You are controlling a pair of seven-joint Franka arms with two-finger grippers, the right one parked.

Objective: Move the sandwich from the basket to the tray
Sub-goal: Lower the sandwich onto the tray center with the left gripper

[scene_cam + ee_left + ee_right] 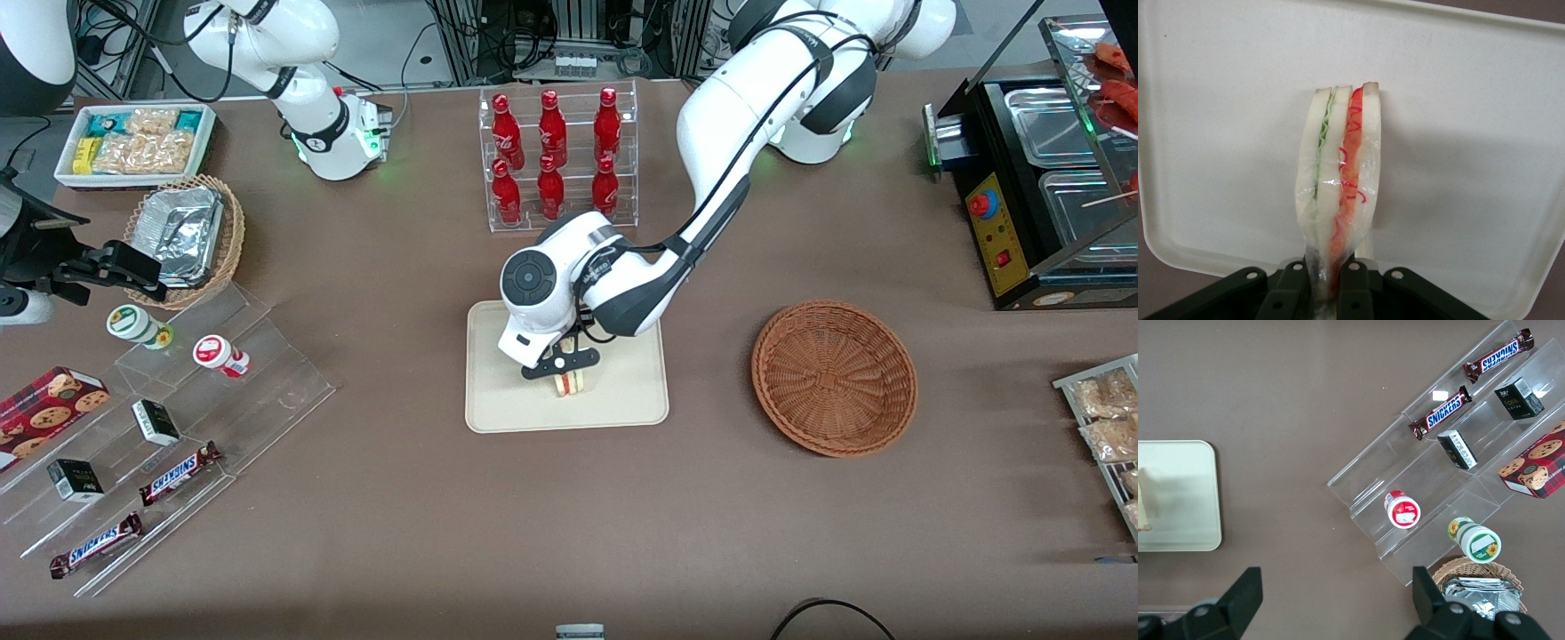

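The sandwich point(1341, 180), a wrapped wedge of pale bread with green and red-orange filling stripes, stands on its edge over the cream tray point(1485, 167). My left gripper point(1328, 287) is shut on its end. In the front view the gripper point(562, 363) is over the middle of the tray point(498, 409), and the sandwich point(570, 383) shows just below the fingers, at or just above the tray's floor. The round reddish-brown basket point(834, 377) sits beside the tray toward the working arm's end, with nothing in it.
A clear rack of red bottles point(556, 153) stands farther from the front camera than the tray. A stepped acrylic display point(169, 427) with snack bars and cups, a tan basket of foil trays point(185, 236) and a white snack box point(135, 142) lie toward the parked arm's end. A black food warmer point(1040, 178) stands at the working arm's end.
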